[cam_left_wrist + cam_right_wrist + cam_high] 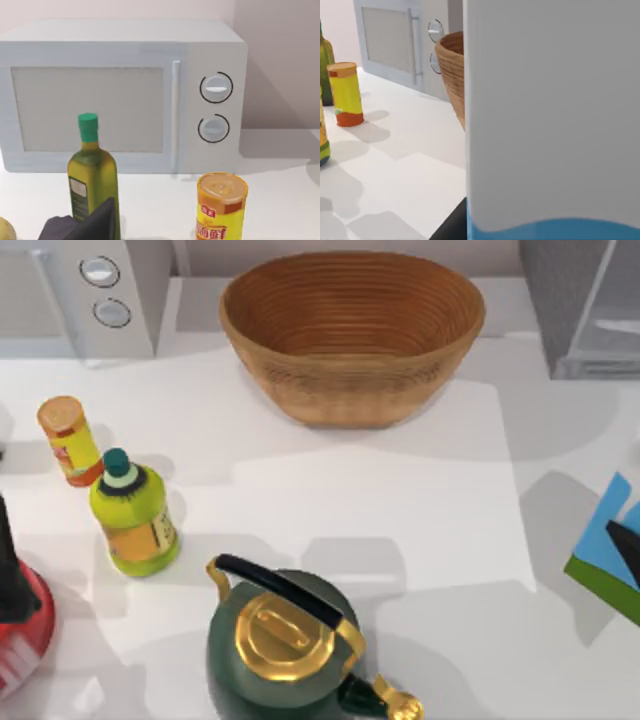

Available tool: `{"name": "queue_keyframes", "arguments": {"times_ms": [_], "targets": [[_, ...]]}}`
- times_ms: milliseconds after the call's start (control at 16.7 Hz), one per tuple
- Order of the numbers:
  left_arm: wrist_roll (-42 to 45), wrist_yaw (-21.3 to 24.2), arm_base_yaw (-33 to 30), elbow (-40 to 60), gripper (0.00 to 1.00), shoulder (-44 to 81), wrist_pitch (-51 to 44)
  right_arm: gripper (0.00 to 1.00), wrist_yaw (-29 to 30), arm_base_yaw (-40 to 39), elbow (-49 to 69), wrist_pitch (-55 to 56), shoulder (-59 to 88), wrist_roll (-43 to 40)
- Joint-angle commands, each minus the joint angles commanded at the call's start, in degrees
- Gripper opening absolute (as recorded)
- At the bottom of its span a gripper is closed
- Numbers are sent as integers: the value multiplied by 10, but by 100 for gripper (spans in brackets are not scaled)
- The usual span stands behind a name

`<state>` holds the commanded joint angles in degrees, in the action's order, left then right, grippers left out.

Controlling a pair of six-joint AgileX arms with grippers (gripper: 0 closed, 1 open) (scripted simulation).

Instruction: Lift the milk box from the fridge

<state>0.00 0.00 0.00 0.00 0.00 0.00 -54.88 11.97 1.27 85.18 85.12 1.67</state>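
The milk box (pixel 607 540) is at the right edge of the table in the top view, tilted, with its blue middle and green base showing and a dark part of my right gripper (pixel 628 548) across it. In the right wrist view the box (pixel 552 115) stands very close to the camera, white above and blue at the bottom with a wavy line between. A dark piece of the gripper is at its lower edge, but I cannot tell how far the fingers are open or if they hold the box.

Near the front of the table stands a dark green kettle (pixel 285 650) with a gold lid and a black handle. To its left is a yellow-green bottle (pixel 132 518) with a green cap, and just behind it a small yellow can (pixel 69 440) with an orange lid. A red object (pixel 22 635) is at the left edge.

Farther back, in the middle, is a big woven basket (pixel 352 335). In the far left corner is the light grey microwave (pixel 95 290) with two round knobs. The fridge (pixel 585 305) is in the far right corner, well apart from the milk box.

In the left wrist view my left gripper (pixel 82 225) is a dark shape low before an olive oil bottle (pixel 92 175); I cannot tell its opening.
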Motion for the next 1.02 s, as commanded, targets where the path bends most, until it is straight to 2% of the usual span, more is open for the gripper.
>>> {"name": "queue_keyframes", "arguments": {"times_ms": [300, 780, 1020], "targets": [[0, 0, 0, 0, 100, 0, 0, 0, 13, -13, 4, 18, 20, -1], [0, 0, 0, 0, 100, 0, 0, 0, 112, -108, 56, 170, 239, -4], [0, 0, 0, 0, 100, 0, 0, 0, 138, -134, 70, 207, 283, -5]]}}
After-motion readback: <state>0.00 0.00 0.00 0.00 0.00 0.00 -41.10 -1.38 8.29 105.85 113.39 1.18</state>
